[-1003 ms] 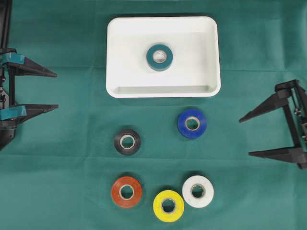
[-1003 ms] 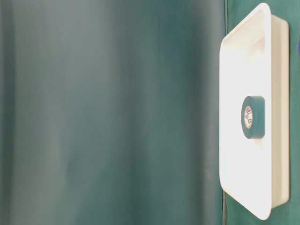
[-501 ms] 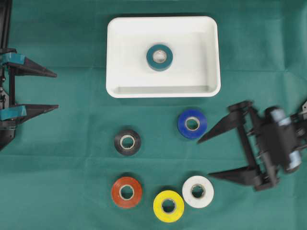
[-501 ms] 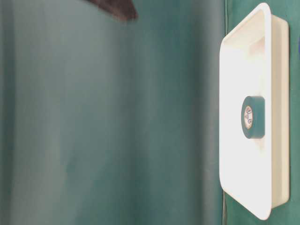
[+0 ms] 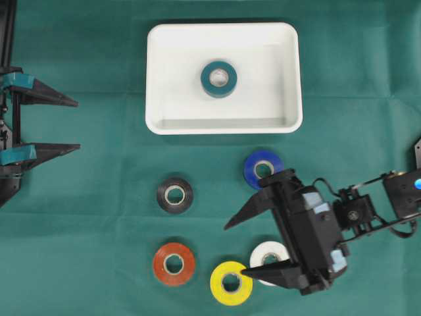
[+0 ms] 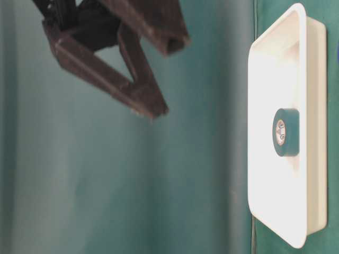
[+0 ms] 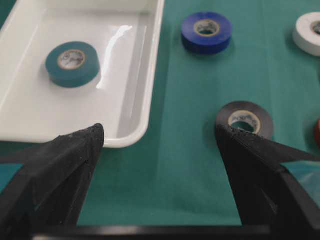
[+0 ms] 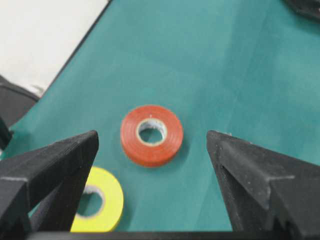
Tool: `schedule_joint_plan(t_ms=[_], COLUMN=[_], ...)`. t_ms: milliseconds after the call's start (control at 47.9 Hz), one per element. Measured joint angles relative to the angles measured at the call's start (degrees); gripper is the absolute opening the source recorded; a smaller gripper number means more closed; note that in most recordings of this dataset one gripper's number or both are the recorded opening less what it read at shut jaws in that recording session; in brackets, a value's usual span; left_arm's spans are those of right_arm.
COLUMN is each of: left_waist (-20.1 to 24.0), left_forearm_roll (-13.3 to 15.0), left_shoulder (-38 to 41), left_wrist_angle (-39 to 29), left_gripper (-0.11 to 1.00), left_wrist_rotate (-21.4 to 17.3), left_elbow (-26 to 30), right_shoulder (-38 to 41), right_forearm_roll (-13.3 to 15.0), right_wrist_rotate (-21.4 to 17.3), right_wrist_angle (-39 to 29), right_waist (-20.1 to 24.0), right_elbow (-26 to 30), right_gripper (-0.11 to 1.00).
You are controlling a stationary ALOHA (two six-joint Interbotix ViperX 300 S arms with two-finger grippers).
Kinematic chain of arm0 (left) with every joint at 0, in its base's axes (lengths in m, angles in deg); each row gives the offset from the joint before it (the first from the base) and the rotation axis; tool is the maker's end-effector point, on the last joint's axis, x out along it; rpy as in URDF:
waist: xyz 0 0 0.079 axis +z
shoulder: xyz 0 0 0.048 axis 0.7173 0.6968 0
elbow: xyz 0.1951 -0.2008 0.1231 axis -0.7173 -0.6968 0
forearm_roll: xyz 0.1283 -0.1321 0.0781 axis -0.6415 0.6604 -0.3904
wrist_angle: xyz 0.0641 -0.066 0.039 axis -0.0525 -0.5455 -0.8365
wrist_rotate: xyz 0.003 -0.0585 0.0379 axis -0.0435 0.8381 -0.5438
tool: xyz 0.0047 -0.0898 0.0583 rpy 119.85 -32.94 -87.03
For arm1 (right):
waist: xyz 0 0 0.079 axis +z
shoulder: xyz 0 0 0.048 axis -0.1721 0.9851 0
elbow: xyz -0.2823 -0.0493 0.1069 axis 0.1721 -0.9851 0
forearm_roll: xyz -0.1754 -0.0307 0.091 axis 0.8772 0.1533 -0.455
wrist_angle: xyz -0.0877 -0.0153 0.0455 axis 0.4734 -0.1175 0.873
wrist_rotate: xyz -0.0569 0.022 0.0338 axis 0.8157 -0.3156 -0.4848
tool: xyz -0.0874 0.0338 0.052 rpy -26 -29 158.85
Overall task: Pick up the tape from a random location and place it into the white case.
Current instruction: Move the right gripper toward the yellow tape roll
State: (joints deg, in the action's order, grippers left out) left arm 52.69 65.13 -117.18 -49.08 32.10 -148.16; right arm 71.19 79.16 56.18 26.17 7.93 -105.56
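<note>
Here, a teal tape roll (image 5: 218, 78) lies flat near the middle of the white case (image 5: 289, 79), which sits at twelve o'clock on the green table (image 5: 99, 250). Below the case, five more rolls lie loose: blue (image 5: 257, 164) at about five o'clock of the case, black (image 5: 175, 195), red (image 5: 173, 263), yellow (image 5: 227, 284) and white (image 5: 266, 251). The right claw (image 5: 233, 249) hangs released, jaws wide and holding nothing, over the white roll, between blue and yellow. The left claw (image 5: 77, 125) waits at nine o'clock, released and empty, well apart from everything.
</note>
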Motion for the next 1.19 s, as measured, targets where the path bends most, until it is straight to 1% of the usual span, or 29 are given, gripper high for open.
schedule_joint_plan(t_ms=[188,334,668,856,1024,1191], left_waist=[0.0,0.0,0.0,0.0,0.0,0.0], left_forearm_roll=[0.0,-0.1,-0.1,0.0,0.0,0.0], left_shoulder=[-0.1,0.0,0.0,0.1,0.0,0.0], left_wrist_angle=[-0.1,-0.2,-0.4,-0.5,-0.5,-0.5], left_gripper=[0.95,0.95,0.95,0.95,0.95,0.95], left_wrist_rotate=[0.0,0.0,0.0,0.0,0.0,0.0], left_elbow=[-0.1,-0.1,-0.1,-0.1,0.0,-0.1], right_shoulder=[2.3,4.2,11.7,14.9,16.2,16.3], right_forearm_roll=[0.0,0.0,0.0,0.0,0.0,0.0], right_wrist_rotate=[-0.3,-1.3,-6.4,-7.4,-9.2,-9.4], right_wrist_angle=[-2.5,-7.7,-31.2,-40.5,-45.2,-45.9], right_waist=[0.0,0.1,0.2,1.2,1.9,1.9], right_elbow=[2.9,6.0,18.1,23.6,25.8,25.9], right_gripper=[0.91,0.91,0.91,0.91,0.91,0.91])
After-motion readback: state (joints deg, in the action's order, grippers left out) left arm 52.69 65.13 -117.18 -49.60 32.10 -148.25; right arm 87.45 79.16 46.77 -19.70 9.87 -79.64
